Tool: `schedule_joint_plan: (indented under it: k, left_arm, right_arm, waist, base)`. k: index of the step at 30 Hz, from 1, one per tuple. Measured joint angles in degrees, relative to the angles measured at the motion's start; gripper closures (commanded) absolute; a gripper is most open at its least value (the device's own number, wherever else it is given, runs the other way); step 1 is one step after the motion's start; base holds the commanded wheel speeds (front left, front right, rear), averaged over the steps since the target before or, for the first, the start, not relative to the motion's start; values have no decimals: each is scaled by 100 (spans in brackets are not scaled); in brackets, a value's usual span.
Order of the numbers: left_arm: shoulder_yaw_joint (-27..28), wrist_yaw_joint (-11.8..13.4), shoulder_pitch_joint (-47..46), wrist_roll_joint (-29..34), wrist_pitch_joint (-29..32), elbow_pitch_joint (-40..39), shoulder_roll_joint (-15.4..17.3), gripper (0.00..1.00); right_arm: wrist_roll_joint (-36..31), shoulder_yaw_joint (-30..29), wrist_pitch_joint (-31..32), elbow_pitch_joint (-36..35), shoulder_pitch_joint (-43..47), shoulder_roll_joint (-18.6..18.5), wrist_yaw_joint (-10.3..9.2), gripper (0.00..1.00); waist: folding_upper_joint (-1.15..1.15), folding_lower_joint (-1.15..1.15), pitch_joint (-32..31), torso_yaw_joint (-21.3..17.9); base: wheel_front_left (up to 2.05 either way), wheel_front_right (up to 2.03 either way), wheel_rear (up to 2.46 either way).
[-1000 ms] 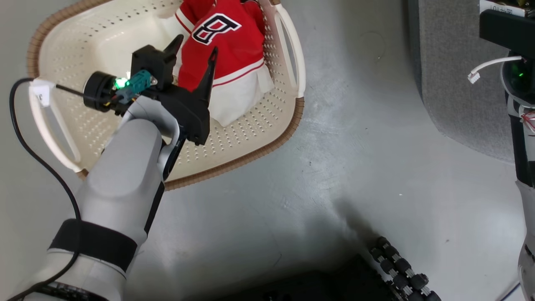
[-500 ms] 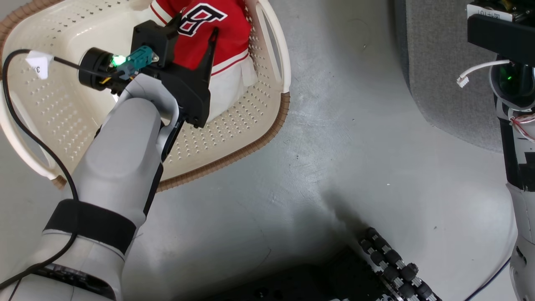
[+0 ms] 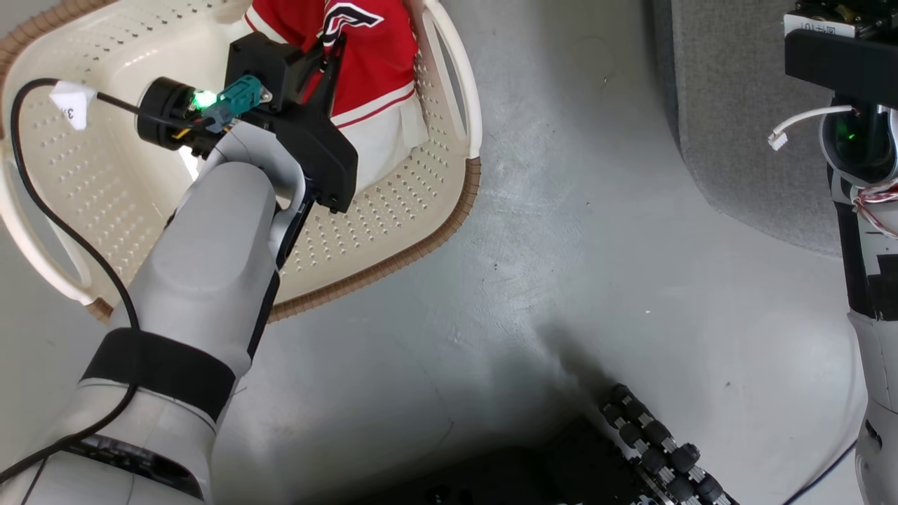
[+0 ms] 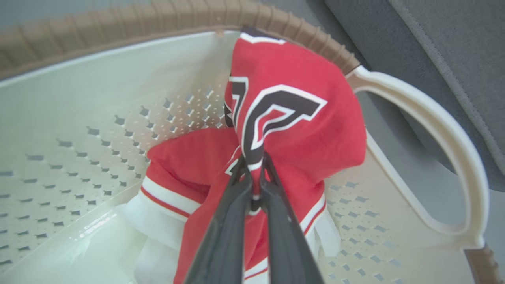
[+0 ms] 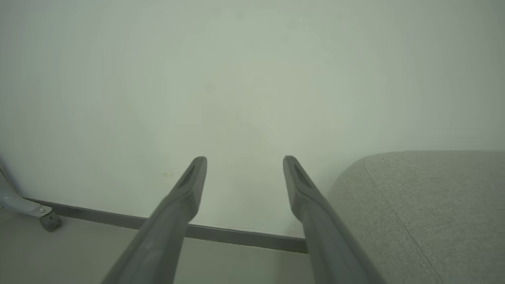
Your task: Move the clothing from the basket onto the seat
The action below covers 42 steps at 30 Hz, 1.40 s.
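Note:
The red clothing [image 3: 368, 63] with white stripes and a black-and-white number patch lies bunched against the right wall of the cream perforated basket [image 3: 393, 231], which stands on the floor. My left gripper [image 3: 330, 45] reaches down into the basket and is shut on a fold of the clothing [image 4: 292, 130] right at the number patch, as the left wrist view shows around its closed tips [image 4: 254, 173]. My right gripper [image 5: 244, 161] stands open in the air, facing a pale wall, beside the grey seat [image 5: 430, 213]. The seat [image 3: 744, 119] lies to the right of the basket.
Bare grey floor [image 3: 561, 266] separates basket and seat. My wheeled base, with black rollers [image 3: 659, 449], sits at the bottom. The basket's white handle [image 4: 446, 157] arches close to the clothing. A caster foot [image 5: 47, 221] and dark skirting board run along the wall.
My left gripper pushed further into the clothing and closed its jaws on the fold at the number patch. The head camera shifted a little; the right gripper stayed open.

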Motion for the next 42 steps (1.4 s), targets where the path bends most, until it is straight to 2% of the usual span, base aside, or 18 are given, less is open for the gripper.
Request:
schedule_joint_plan:
  k: [12, 25, 42]
  left_arm:
    - [-21, 0, 472, -286, -186, 71, -71, 100]
    - [-97, 0, 1344, -748, -231, -62, -129, 100]
    - [516, 0, 2415, -1162, -231, -508, -159, 100]
  right_arm:
    - [-4, -40, 1, 597, 313, -40, 34, 0]
    - [-83, 31, 1, 1400, 951, -234, 52, 0]
    - [-99, 27, 7, 2131, 2002, -302, 59, 0]
  waist:
    - [0, 0, -507, 159]
    - [0, 0, -1519, 539]
    - [-1, -1, -2886, 1208]
  base:
    - [0, 0, 0]
    - [0, 0, 0]
    - [0, 0, 0]
